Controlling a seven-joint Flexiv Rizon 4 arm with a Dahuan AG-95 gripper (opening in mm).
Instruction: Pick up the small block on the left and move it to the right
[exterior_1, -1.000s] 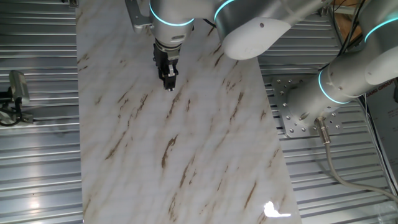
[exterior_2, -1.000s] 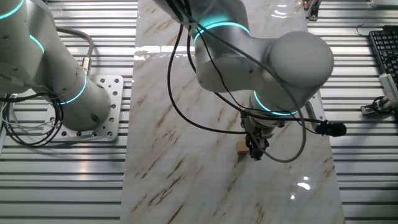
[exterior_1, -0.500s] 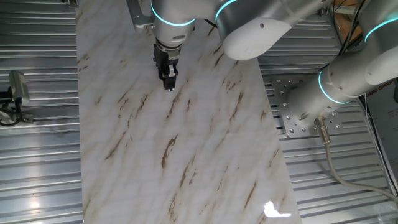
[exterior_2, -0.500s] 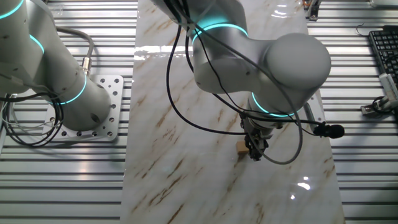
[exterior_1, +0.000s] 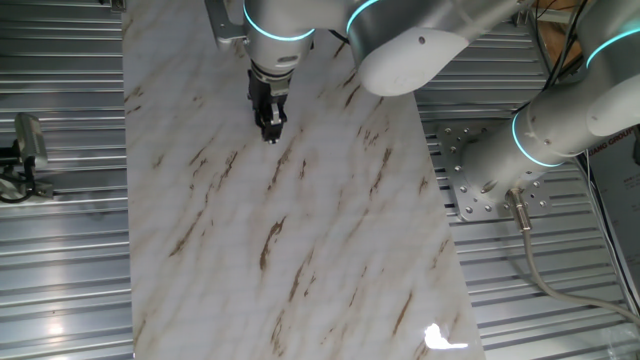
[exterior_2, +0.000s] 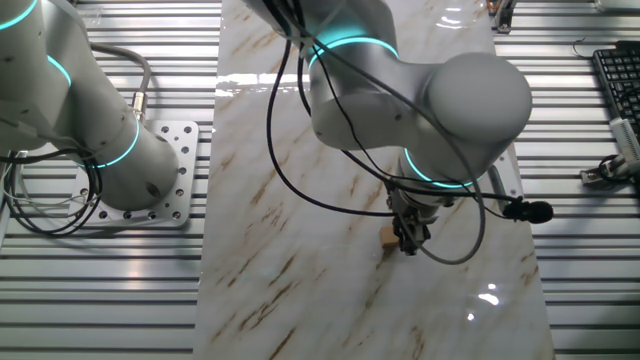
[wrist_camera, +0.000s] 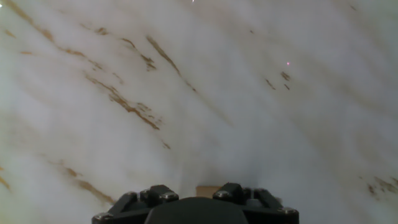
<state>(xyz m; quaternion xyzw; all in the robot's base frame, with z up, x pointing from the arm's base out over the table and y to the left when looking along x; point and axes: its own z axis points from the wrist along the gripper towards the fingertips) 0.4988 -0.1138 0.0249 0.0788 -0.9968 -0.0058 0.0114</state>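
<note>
1. My pincer (exterior_2: 409, 248) hangs straight down over the marble desk (exterior_2: 300, 290), its tips low and close to the surface.

2. The small block (exterior_2: 387, 240) sits on the desk right at my tips. In the other fixed view it shows as a tan corner poking out just beside my fingers, on the side toward the arm's base plate. In the hand view the small block (wrist_camera: 210, 191) appears as a pale brown sliver straight ahead of the pincer body, centred between the two finger mounts.

3. The block is a cube, so there is no long axis to line up with; only centring matters.

4. I cannot tell how far my fingers are parted: in one fixed view the pincer (exterior_1: 270, 133) is a dark narrow shape that hides the block entirely, and the hand view cuts off the fingertips. It looks as if the block lies between or against them, but whether I am gripping it I cannot say.

5. I judge the coming move turns on that contact: squeeze squarely, then lift and carry it rightward.
</note>
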